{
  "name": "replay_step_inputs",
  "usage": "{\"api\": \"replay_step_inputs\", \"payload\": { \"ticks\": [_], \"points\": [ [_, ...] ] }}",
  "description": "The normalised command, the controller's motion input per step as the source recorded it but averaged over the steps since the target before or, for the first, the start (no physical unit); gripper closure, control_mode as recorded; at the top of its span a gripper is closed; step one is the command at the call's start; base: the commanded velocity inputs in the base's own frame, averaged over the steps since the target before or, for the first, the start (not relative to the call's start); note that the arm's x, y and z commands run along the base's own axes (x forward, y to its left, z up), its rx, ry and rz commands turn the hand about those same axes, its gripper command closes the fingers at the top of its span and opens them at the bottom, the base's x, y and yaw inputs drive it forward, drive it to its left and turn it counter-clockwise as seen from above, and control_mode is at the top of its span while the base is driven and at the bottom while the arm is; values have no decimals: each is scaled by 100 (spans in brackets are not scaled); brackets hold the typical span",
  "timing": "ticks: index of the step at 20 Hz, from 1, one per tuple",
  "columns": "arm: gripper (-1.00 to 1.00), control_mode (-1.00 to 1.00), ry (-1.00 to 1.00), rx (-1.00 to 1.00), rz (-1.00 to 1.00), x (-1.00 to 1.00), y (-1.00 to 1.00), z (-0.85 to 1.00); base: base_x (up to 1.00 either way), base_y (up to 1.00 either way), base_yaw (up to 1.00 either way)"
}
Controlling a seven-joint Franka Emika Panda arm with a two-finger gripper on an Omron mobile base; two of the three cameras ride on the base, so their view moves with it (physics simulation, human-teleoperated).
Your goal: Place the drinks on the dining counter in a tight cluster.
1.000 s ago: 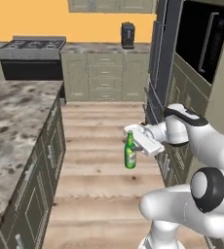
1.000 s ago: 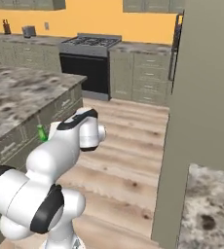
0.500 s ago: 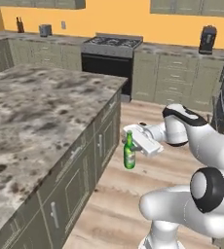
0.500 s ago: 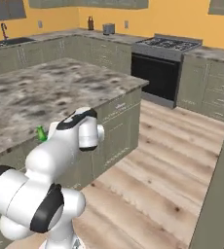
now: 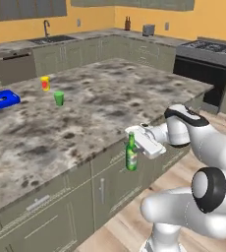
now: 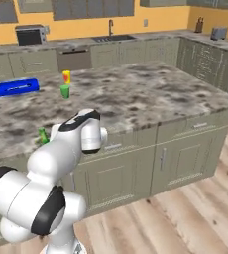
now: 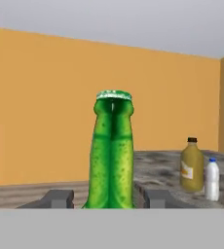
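Green bottle [image 5: 130,154]: held upright in the claw [image 5: 133,142], clamped by the body, neck sticking up above the fingers. In the hand view [image 7: 113,155] it sits right between the two finger tips [image 7: 58,197], cap up.
Claw: closed on the green bottle, so yeah, gripping, not empty.
Counter [image 5: 100,106]: speckled granite top, spread out beyond the claw; the bottle is held just off its near edge, in front of the cabinet fronts, not set down on it.
Jug [image 7: 192,165]: amber, black cap, seen ahead of the claw and off to one side in the hand view, standing on the granite.
White bottle [image 7: 212,179]: blue cap, just beside the jug, maybe touching, hard to tell.
Cups: yellow one [image 5: 45,83] and green one [image 5: 59,98] are parked near each other on the counter, well away from the claw.
Blue tray [image 5: 0,100]: at the far side of the counter, well apart from the claw.
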Motion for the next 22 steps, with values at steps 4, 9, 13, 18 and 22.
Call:
{"api": "replay_step_inputs", "payload": {
  "ticks": [4, 9, 13, 18, 22],
  "points": [
    [100, 100, 0, 0, 0, 0, 0, 0, 46, 7, 51],
    [100, 100, 0, 0, 0, 0, 0, 0, 55, 9, 41],
    [100, 100, 0, 0, 0, 0, 0, 0, 68, 7, 29],
    [100, 100, 0, 0, 0, 0, 0, 0, 58, 6, 31],
    [100, 100, 0, 0, 0, 0, 0, 0, 40, 30, 24]
  ]
}}
